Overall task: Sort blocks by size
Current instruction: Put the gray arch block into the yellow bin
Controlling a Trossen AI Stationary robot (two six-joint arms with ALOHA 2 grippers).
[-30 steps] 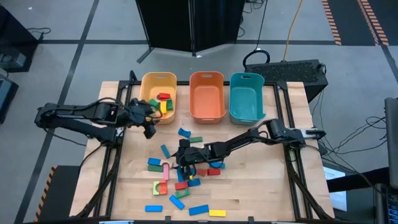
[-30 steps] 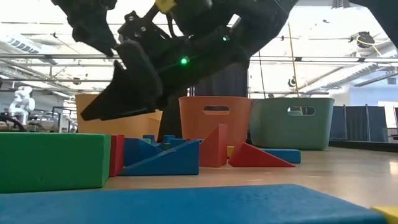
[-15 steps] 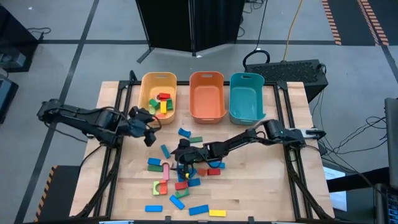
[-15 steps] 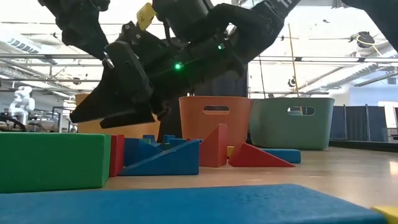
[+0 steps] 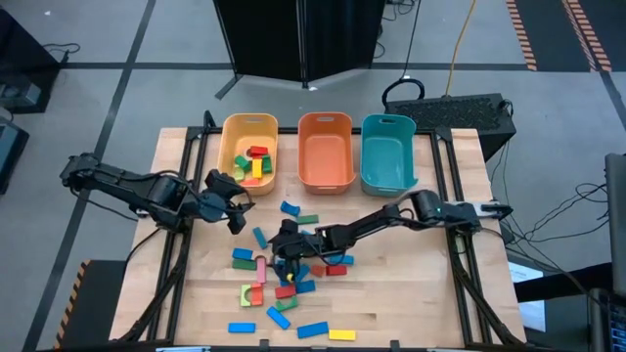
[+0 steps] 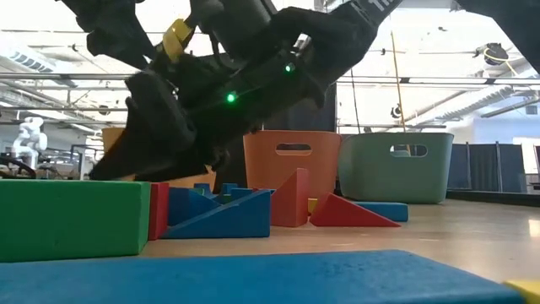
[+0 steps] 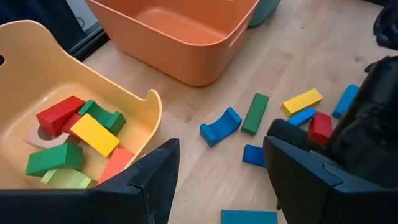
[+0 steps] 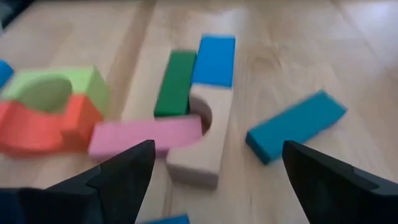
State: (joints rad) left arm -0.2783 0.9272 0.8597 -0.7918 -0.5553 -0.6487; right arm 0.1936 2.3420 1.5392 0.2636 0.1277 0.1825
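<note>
Blocks (image 5: 284, 279) lie scattered over the middle and near part of the wooden table (image 5: 421, 303), with a handful already dropped in the yellow bin (image 5: 248, 147) at the far left. The right gripper (image 5: 290, 256) hangs low over the middle of the scatter with its fingers spread wide and nothing between them — in its wrist view a pale arch block (image 8: 200, 140), a pink bar (image 8: 144, 137) and a green bar (image 8: 175, 83) sit directly ahead. This looks like the reach before a pick; the next move calls for settling on one piece, lowering around it and closing. The left gripper (image 5: 233, 207) hovers just in front of the yellow bin, fingers apart and empty. The pieces are coloured foam with flat faces and soft edges — bars, arches, wedges. The orange bin (image 5: 326, 147) and teal bin (image 5: 387, 152) are smooth moulded plastic, still bare inside.
</note>
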